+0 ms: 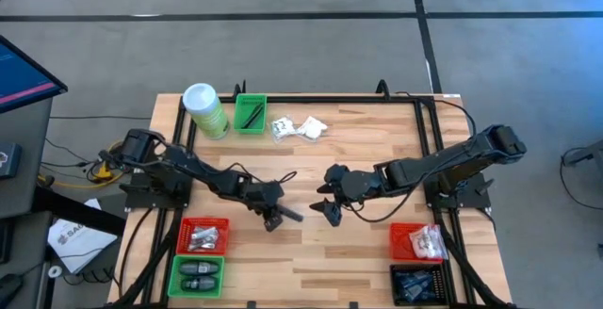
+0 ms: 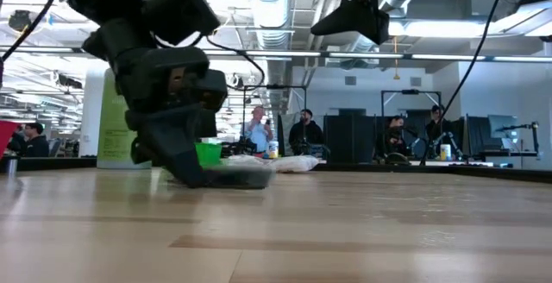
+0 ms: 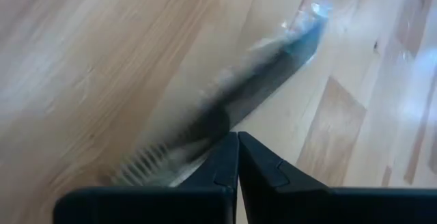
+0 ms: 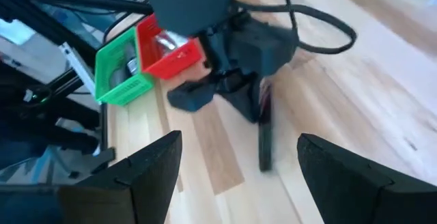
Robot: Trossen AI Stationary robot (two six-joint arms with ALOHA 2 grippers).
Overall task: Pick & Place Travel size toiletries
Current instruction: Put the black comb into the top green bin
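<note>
A flat dark packet [image 1: 291, 215], one of the travel size toiletries, lies on the wooden table near its middle; it is long, with clear crimped ends [image 3: 311, 16]. My left gripper [image 1: 273, 219] is shut, slants down and has its tips at the packet's left end [image 2: 226, 178]. My right gripper [image 1: 329, 207] hangs open above the table just right of the packet and looks at it between its fingers [image 4: 239, 162]. White sachets [image 1: 300, 127] lie at the far side of the table. My left gripper meets the dark packet near one crimped end [image 3: 147, 159], its shut fingertips [image 3: 229, 145] slanting down from the table's left onto the packet's long edge. Whether they pinch it or only rest on it, I cannot tell. The packet lies flat on the table [image 4: 265, 138].
A tall green canister [image 1: 205, 109] and a small green bin [image 1: 250, 113] stand at the far left. A red bin [image 1: 203, 235] and a green bin [image 1: 196, 276] are at the near left, a red bin [image 1: 417, 241] and a black bin [image 1: 419, 283] at the near right.
</note>
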